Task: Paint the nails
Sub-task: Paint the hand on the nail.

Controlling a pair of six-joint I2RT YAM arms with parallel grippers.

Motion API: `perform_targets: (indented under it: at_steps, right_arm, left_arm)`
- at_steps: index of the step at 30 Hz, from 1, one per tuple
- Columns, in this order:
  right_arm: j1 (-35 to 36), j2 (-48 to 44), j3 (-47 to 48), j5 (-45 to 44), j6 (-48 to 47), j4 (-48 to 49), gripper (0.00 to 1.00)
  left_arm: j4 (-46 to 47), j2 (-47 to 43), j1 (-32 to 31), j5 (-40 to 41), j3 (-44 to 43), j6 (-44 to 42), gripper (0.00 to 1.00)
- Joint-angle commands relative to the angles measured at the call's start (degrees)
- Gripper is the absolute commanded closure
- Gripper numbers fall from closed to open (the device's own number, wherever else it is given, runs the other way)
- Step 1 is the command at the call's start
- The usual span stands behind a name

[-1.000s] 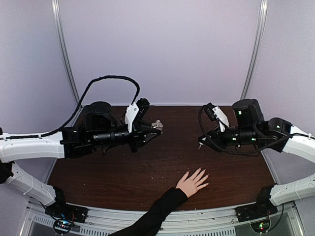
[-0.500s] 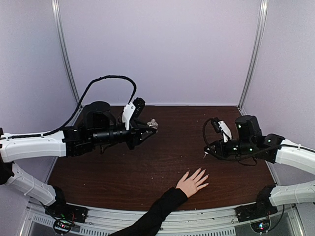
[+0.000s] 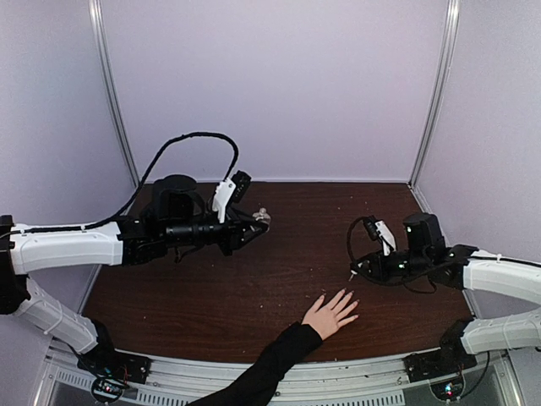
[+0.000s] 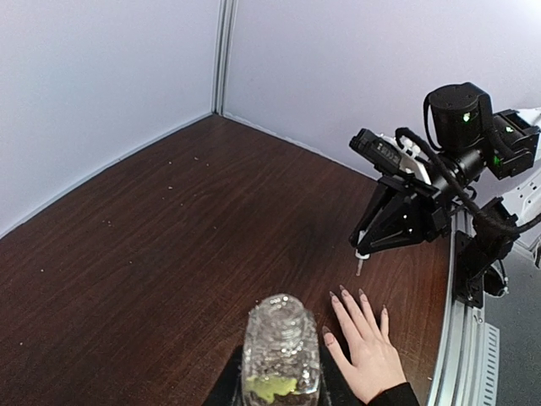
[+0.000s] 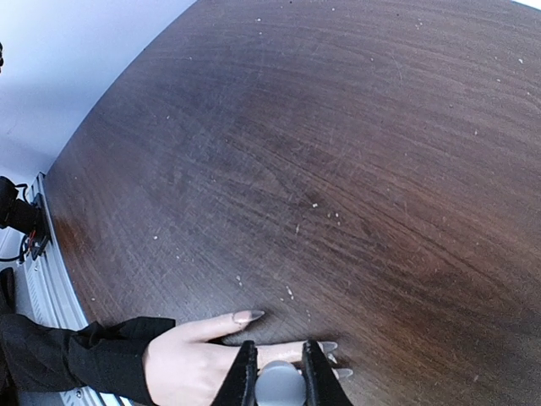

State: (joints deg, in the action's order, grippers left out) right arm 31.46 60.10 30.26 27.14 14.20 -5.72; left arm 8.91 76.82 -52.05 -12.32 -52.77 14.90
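A light-skinned hand (image 3: 330,315) in a black sleeve lies flat, fingers spread, near the table's front edge. Its pale nails (image 3: 347,296) point to the far right. My right gripper (image 3: 356,268) is shut on a grey brush cap (image 5: 280,386). The brush tip (image 4: 360,266) hangs just above and beyond the fingertips (image 4: 342,292). In the right wrist view the thumb nail (image 5: 248,316) and two more nails (image 5: 328,346) show beside my fingers (image 5: 246,364). My left gripper (image 3: 259,222) is shut on a small clear glass bottle (image 4: 283,342), held above the table's left half.
The dark wooden table (image 3: 254,288) carries small pale specks (image 5: 292,293). Pale walls close it in at the back and sides, with a metal rail (image 3: 355,385) along the front. A black cable (image 3: 199,139) loops above the left arm.
My right arm has come down and nearer, bringing the brush from mid-table to just beyond the fingertips. The left gripper has drawn back a little to the left with the bottle. The hand stayed still.
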Motion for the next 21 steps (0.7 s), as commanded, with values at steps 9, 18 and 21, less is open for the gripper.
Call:
perform_targets:
  at_steps: [9,18,21]
  right_arm:
    - [-0.9,-13.2,-7.7,-2.9,3.2,-3.6,1.0]
    - [-0.9,-18.1,-9.1,-7.6,5.7,-9.9,1.0]
    - [-0.9,-19.6,-9.6,-6.9,6.8,-11.6,1.0]
  left_arm:
    - [2.2,3.9,0.6,-3.6,-3.8,1.7,1.0]
    - [2.3,5.1,0.6,-4.2,-4.6,2.4,1.0]
    - [2.2,5.1,0.5,-4.2,-4.6,2.4,1.0]
